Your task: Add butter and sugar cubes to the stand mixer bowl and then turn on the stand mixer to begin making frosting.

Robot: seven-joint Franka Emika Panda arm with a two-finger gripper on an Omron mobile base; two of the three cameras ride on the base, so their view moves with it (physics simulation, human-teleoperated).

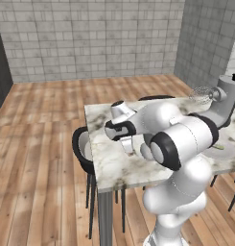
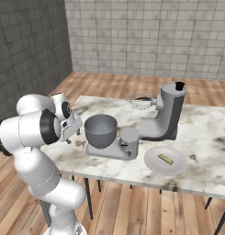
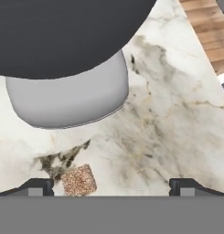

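A tan-brown sugar cube (image 3: 79, 179) lies on the marble table, just inside my left fingertip (image 3: 38, 186). My gripper (image 3: 111, 187) hovers low over it, open, with nothing held. In the right base view the gripper (image 2: 71, 137) hangs beside the sugar cube (image 2: 79, 143), left of the dark grey stand mixer bowl (image 2: 101, 131). The bowl sits on the flat base of the stand mixer (image 2: 166, 117), whose head is tilted up with the whisk (image 2: 140, 100) raised. The butter (image 2: 165, 159) lies on a white plate (image 2: 176, 169) to the right. The bowl (image 3: 63, 36) fills the top of the hand view.
The marble table (image 2: 205, 133) has its front edge close to my base. A black chair (image 1: 80, 144) stands at the table's left side in the left base view. The mixer's grey base (image 3: 67, 100) lies just beyond the cube.
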